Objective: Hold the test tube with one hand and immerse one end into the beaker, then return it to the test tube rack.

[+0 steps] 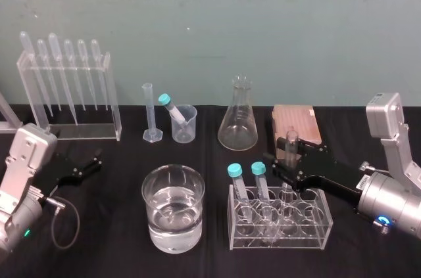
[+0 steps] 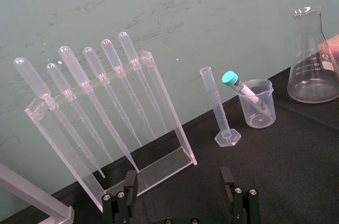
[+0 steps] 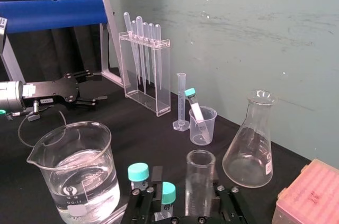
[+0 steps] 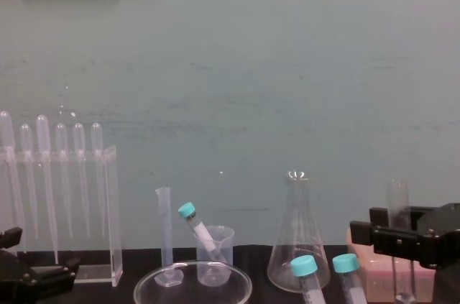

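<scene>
The test tube [image 1: 291,143] stands upright in a back slot of the clear test tube rack [image 1: 317,227], its open rim above the rack's top. Just at its 9 o'clock stand two teal-capped tubes [image 1: 258,183]. The right gripper [image 1: 289,165] reaches in from 3 o'clock and sits around the tube's upper part. Whether it is clamped on the glass or only placed about it, I cannot tell.

The small beaker [image 1: 185,127] stands well apart at the rack's 11 o'clock, a capped tube leaning inside it. A large beaker of water [image 1: 172,225] sits near the rack at 9 o'clock, and a conical flask [image 1: 238,123] at 12 o'clock.

The left gripper [image 1: 95,162] rests low over the black table [image 1: 112,245] far out at 9 o'clock, spread wide and holding nothing.
</scene>
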